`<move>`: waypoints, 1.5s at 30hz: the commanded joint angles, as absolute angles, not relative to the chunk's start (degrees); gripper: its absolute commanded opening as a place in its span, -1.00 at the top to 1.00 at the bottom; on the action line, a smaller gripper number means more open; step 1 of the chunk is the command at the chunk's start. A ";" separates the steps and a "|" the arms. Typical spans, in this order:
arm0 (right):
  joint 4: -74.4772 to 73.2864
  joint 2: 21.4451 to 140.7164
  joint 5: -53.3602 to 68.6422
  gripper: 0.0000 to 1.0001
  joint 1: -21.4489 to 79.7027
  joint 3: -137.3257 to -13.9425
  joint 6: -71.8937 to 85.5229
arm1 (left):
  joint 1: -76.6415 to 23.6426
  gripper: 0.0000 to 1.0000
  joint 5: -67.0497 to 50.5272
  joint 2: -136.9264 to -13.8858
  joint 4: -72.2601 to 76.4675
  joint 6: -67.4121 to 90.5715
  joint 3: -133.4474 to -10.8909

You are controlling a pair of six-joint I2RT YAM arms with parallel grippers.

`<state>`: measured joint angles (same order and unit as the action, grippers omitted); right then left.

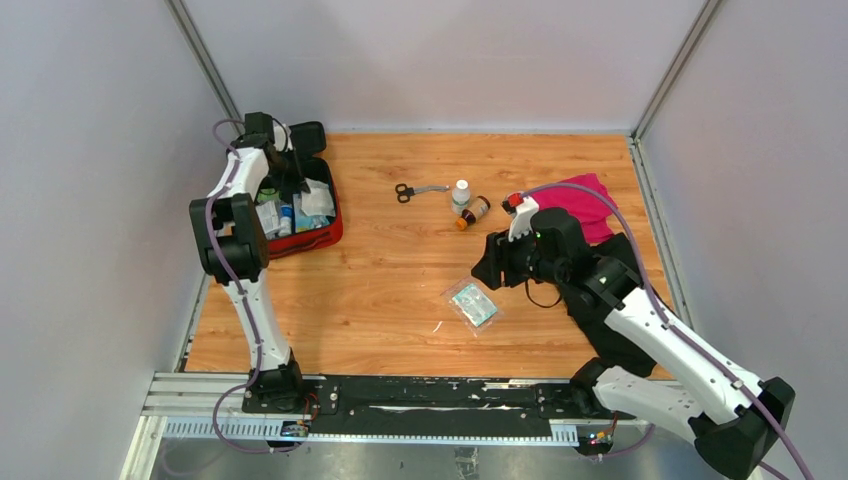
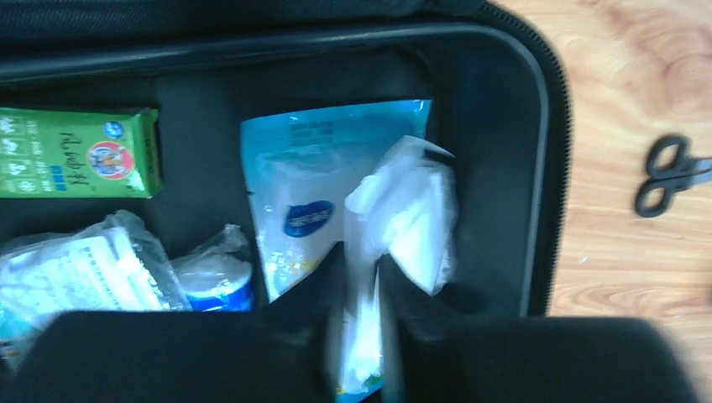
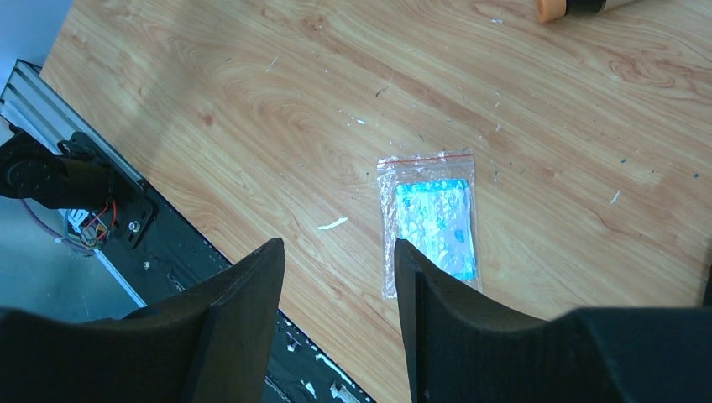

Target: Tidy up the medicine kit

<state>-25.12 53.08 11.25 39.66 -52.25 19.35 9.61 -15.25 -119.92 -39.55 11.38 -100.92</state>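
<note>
We locate the medicine kit point(image 1: 312, 240), a red case lying open with black lining, at the far left of the table point(image 1: 380, 290). The left gripper point(image 2: 359, 336) pinches a white packet point(image 2: 407, 214) inside it. Its wrist view shows a green carton point(image 2: 75, 153), print too blurred to read. The right gripper point(image 3: 340, 252) hangs half open above a zip bag point(image 3: 430, 220).

Looks like a robotics lab test cell: wood-grain tabletop point(image 1: 380, 300) boxed in by plain grey panels point(image 1: 90, 150) on aluminium posts point(image 1: 205, 62), with a slotted mounting rail point(image 1: 190, 400) along the near edge carrying a left arm point(image 1: 232, 225) and a right arm point(image 1: 650, 330) trailing purple cables point(image 1: 262, 335).
</note>
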 commanded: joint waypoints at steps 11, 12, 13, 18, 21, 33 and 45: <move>-27.07 55.38 9.83 -0.11 40.27 -53.15 18.55 | 9.93 -0.29 -1.20 -113.32 -40.96 10.15 -99.06; -27.07 55.54 9.46 -0.11 40.33 -53.17 18.78 | 9.85 -0.30 -1.17 -111.92 -40.84 10.52 -98.65; -27.07 55.56 9.05 -0.11 40.33 -53.09 18.91 | 9.72 -0.30 -1.42 -110.53 -40.59 10.81 -98.12; -27.11 55.20 5.82 -0.11 40.32 -52.19 20.37 | 5.52 -0.33 -0.56 -102.78 -37.87 10.25 -94.35; -27.32 54.88 4.29 -0.11 40.26 -51.74 21.09 | 1.54 -0.34 -2.61 -99.28 -35.03 10.06 -92.49; -30.64 51.29 1.58 -0.11 40.32 -50.50 21.71 | -18.13 -0.50 -8.90 -109.68 -32.39 -3.22 -99.83; -34.40 48.21 0.07 -0.11 40.20 -49.34 21.40 | -20.96 -0.80 -12.72 -128.05 -32.45 -2.87 -112.49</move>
<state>-31.73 48.45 1.34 39.66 -50.06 21.41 -20.01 -10.39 -125.12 -32.27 -2.17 -108.60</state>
